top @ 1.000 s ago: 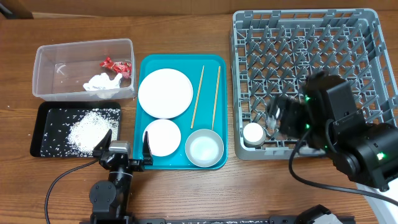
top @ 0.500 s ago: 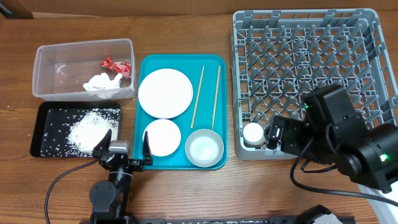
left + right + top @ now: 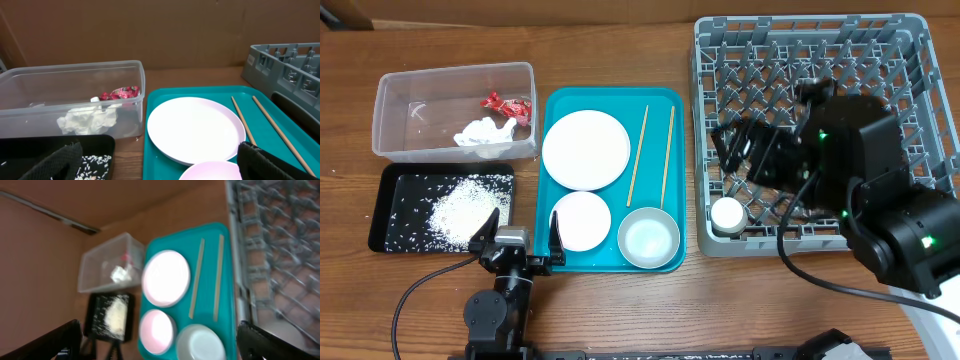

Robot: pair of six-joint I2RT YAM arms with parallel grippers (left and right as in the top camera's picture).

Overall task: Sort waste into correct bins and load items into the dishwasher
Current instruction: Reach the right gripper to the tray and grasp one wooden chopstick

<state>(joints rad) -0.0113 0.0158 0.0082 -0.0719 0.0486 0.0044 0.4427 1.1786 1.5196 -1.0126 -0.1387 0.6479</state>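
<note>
The clear tub (image 3: 410, 95) holds the red wrapper (image 3: 508, 103) and the white tissue (image 3: 483, 132). The black tray (image 3: 390, 200) holds rice (image 3: 463, 206). On the teal tray (image 3: 665, 100) lie the large plate (image 3: 585, 150), the small plate (image 3: 582, 220), the bowl (image 3: 648, 237) and two chopsticks (image 3: 638, 155). The cup (image 3: 727, 213) stands in the front left corner of the grey rack (image 3: 820, 60). My left gripper (image 3: 520, 240) is open and empty, low at the table front. My right gripper (image 3: 740, 150) is open and empty above the rack's left part, facing the teal tray.
The right wrist view looks down on the large plate (image 3: 166, 277), the small plate (image 3: 156, 330), the bowl (image 3: 202, 342) and the chopsticks (image 3: 196, 285). The left wrist view shows the tub (image 3: 75, 85) and the large plate (image 3: 195, 130) ahead. A brown wall stands behind the table.
My right gripper has risen from beside the cup at the rack's front and swung back and left over the rack. The cup stays in place. The left arm has not moved.
</note>
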